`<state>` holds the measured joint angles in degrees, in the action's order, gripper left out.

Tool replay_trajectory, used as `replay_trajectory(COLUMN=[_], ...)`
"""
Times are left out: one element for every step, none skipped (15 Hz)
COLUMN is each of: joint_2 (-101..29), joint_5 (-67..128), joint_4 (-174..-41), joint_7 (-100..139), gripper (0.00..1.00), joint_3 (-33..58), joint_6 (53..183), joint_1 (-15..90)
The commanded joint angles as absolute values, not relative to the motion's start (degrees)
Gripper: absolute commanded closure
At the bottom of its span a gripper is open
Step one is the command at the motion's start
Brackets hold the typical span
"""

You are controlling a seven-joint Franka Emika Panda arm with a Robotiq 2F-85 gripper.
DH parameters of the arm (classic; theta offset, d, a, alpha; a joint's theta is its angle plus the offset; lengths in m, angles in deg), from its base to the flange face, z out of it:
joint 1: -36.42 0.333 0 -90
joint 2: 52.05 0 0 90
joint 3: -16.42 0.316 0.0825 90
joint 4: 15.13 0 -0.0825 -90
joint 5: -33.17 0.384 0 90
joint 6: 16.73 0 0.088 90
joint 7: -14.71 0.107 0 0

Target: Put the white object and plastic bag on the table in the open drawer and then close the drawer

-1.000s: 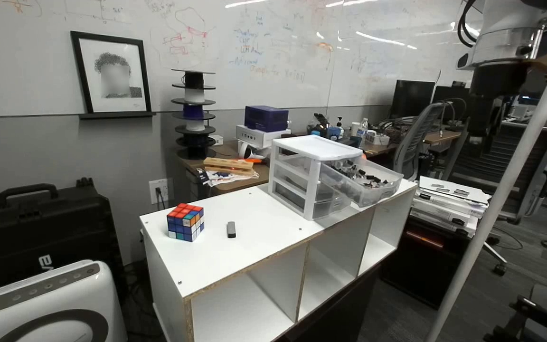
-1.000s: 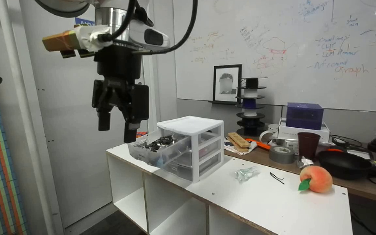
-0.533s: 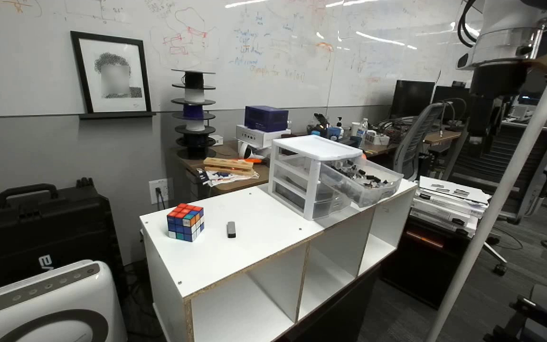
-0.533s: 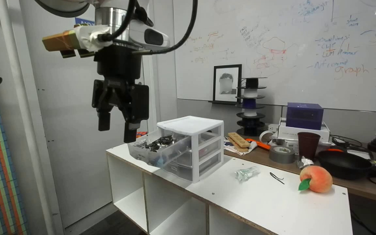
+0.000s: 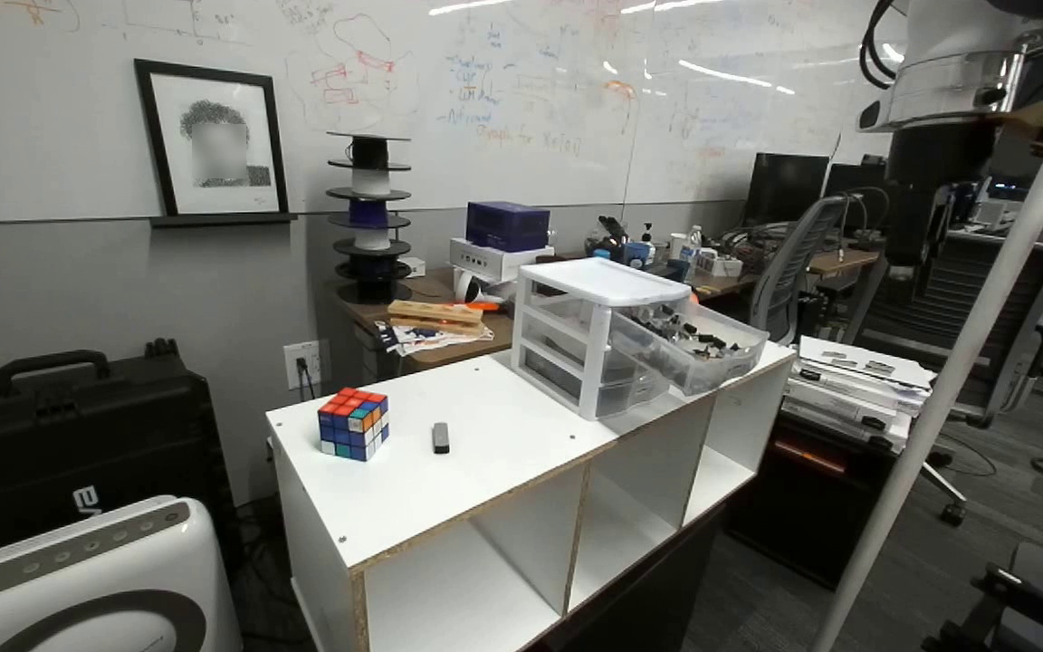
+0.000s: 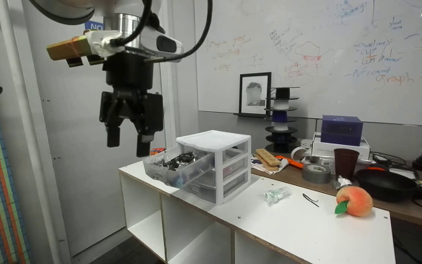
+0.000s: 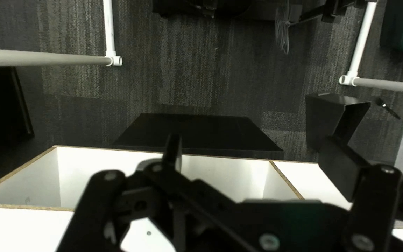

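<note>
A clear crinkled plastic bag (image 6: 277, 194) with white and green parts lies on the white table (image 6: 288, 227). I cannot pick out a separate white object for certain. The top translucent drawer (image 6: 174, 167) of the small white-framed unit is pulled out and holds many dark small parts; it also shows in an exterior view (image 5: 703, 358). The two lower drawers are in. My gripper (image 6: 128, 143) is open and empty, high above and in front of the open drawer. It also shows in an exterior view (image 5: 907, 258). In the wrist view my spread fingers (image 7: 254, 157) are above the table's front cubbies.
A peach (image 6: 355, 201) and a thin black item (image 6: 310, 200) lie on the table by the bag. A Rubik's cube (image 5: 354, 424) and a small grey block (image 5: 441, 438) lie on the unit's far side. A cluttered workbench (image 6: 376, 198) stands behind.
The arm has shifted slightly to the left in both exterior views over the last half second. The gripper stays open. The drawer and the objects on the table have not moved.
</note>
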<state>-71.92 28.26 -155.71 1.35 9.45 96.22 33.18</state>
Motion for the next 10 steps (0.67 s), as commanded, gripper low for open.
replay_trajectory(joint_2=[-70.6, -69.4, -67.8, -65.9, -63.4, -61.1, -58.1, -55.2, -52.3, -48.8], joint_5=[23.6, 22.3, 21.3, 20.5, 20.0, 19.4, 18.8, 17.8, 17.0, 16.6], joint_4=[-152.7, -151.3, -149.6, -148.0, -146.0, -144.1, -141.8, -139.6, -137.5, -134.9], joint_7=[7.7, 9.4, 10.8, 11.6, 12.3, 13.0, 13.7, 13.7, 13.5, 13.2], gripper=[0.0, 0.0, 0.0, 0.0, 0.0, 0.0, 0.0, 0.0, 0.0, 0.0], joint_3=[16.4, 18.7, 20.7, 22.2, 23.7, 25.0, 26.1, 26.7, 27.0, 27.1], joint_6=[94.3, 93.6, 93.1, 93.0, 92.8, 93.0, 93.6, 94.0, 94.4, 95.3], joint_1=[35.9, 37.0, 38.2, 39.2, 40.4, 41.2, 42.0, 42.6, 43.1, 43.5])
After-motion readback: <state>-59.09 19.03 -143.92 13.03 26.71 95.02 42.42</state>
